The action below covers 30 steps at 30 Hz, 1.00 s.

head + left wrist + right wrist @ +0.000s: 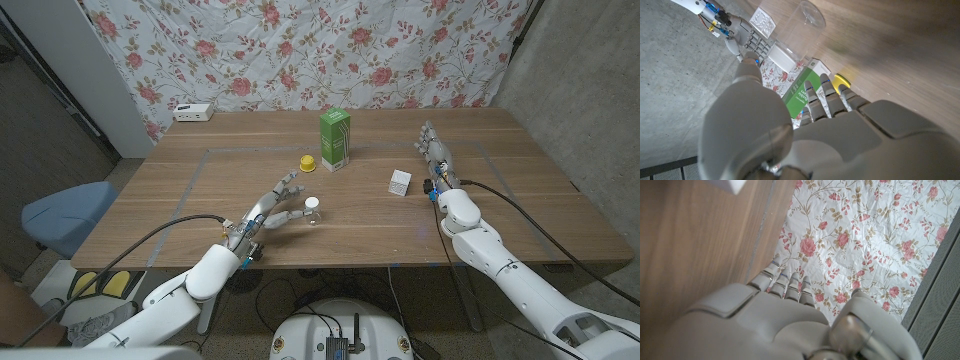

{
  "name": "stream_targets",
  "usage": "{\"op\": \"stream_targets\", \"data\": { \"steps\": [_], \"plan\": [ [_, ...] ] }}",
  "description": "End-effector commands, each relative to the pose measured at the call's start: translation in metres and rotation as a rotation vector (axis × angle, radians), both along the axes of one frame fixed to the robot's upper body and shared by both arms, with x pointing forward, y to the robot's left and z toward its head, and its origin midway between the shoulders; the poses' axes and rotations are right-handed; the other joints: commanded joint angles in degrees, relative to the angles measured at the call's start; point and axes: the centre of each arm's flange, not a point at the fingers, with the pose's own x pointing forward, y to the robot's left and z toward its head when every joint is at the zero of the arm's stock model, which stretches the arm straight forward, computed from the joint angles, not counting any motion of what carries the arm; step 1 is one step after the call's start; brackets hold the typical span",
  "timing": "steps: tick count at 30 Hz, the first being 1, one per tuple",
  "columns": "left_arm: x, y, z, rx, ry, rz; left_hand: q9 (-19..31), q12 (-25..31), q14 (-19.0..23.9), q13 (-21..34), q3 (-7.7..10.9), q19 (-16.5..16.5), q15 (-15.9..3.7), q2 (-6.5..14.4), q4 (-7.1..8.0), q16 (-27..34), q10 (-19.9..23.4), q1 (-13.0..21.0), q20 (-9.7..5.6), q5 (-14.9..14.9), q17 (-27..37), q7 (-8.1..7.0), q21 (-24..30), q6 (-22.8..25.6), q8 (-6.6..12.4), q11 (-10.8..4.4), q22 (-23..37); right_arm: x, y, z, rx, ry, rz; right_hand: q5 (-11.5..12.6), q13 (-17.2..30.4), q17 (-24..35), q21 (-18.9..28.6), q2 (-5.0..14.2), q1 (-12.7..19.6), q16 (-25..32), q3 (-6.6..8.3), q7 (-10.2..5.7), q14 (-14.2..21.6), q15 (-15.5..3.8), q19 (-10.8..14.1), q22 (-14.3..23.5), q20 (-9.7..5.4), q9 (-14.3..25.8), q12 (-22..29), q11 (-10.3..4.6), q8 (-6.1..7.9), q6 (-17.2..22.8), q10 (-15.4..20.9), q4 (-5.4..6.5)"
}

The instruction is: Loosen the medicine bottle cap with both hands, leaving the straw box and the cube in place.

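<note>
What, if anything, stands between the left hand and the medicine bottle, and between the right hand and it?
Nothing visible blocks the left hand: its fingers reach to just beside the medicine bottle. The right hand is far off, and the white cube sits roughly on its path to the bottle. The straw box and yellow cap stand behind, clear.

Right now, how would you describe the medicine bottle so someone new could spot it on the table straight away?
On the wooden table, look near the front edge, just past the left hand. The medicine bottle stands upright there: small, clear, with a white cap, unlike the tall green straw box, yellow piece and white cube farther back.
</note>
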Motion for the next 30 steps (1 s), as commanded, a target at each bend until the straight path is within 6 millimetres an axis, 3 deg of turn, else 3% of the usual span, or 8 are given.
{"op": "stream_targets", "data": {
  "steps": [1, 9, 17, 21, 30],
  "plan": [
    [0.0063, -0.0046, -0.007, 0.015, 0.037, -0.023, 0.2, -0.2, 0.8, 0.1, 0.01, 0.3, -5.94, 0.1, -0.29, -0.2, 0.3, 1.0, -4.34, -0.2, 0.0, 0.03, 0.0, -0.4, 0.22, 0.49, 0.2, -0.0021, -0.0012, -0.0046, 0.011, -0.009, -0.003, 0.4, 0.1, 0.0, 0.1, 0.22, 0.1, 0.3, 0.27, -0.03, 0.4, 0.11, 0.3, 0.1, -2.75, 0.2, 0.3, -0.14, 0.17, 0.5, 0.5, -0.34],
    [0.0087, -0.0072, -0.011, 0.023, 0.05, -0.026, 0.2, -0.3, 1.2, 0.1, -0.13, 0.5, -6.01, 0.0, -0.19, -0.2, 0.6, 1.3, -4.51, -0.5, 0.0, 0.3, -0.1, -0.3, 0.29, 0.61, 0.2, -0.0033, -0.001, -0.0078, 0.015, -0.011, -0.003, 0.5, 0.1, 0.0, 0.1, 0.23, 0.0, 0.2, 0.24, -0.12, 0.3, 0.13, 0.3, 0.1, -2.69, 0.2, 0.3, -0.2, 0.16, 0.5, 0.5, -0.33],
    [0.008, -0.0081, -0.0127, 0.037, 0.046, -0.037, 0.2, -0.2, 1.8, 0.1, -0.25, 0.7, -5.93, 0.0, -0.05, -0.2, 1.4, 1.7, -3.41, -0.8, 0.0, 0.56, -0.1, 0.1, 0.42, 0.96, 0.2, -0.0041, 0.0005, -0.0092, 0.016, -0.017, -0.001, 0.5, 0.1, 0.1, 0.1, 0.21, -0.1, 0.1, 0.2, -0.2, 0.1, 0.03, 0.3, 0.1, -2.68, 0.2, 0.3, -0.14, 0.17, 0.6, 0.5, -0.33],
    [0.0069, -0.0084, -0.0143, 0.046, 0.049, -0.03, 0.2, -0.2, 2.4, 0.1, -0.26, 0.8, -5.98, 0.1, 0.03, -0.2, 2.1, 2.1, -3.41, -1.2, 0.0, 0.78, -0.1, 0.4, 0.45, 0.12, 0.3, -0.0042, 0.0009, -0.0092, 0.017, -0.023, 0.001, 0.5, 0.1, 0.1, 0.1, 0.2, -0.1, 0.1, 0.18, -0.21, 0.0, 0.04, 0.2, 0.1, -2.68, 0.2, 0.3, -0.11, 0.18, 0.7, 0.5, -0.34],
    [0.0063, -0.0084, -0.0147, 0.07, 0.041, -0.028, 0.2, -0.1, 3.6, 0.1, -0.13, 1.4, -6.7, 0.5, 0.03, 0.0, 3.3, 3.1, -3.48, -1.8, 0.0, 1.18, 0.0, 1.1, 0.61, -0.1, 0.3, -0.0087, 0.0, -0.0138, 0.028, -0.032, -0.006, 0.5, 0.1, 0.1, 0.1, 0.19, -0.2, 0.1, 0.16, -0.35, 0.0, 0.02, 0.2, 0.1, -2.71, 0.2, 0.3, -0.12, 0.21, 0.9, 0.6, -0.36]
  ]
}}
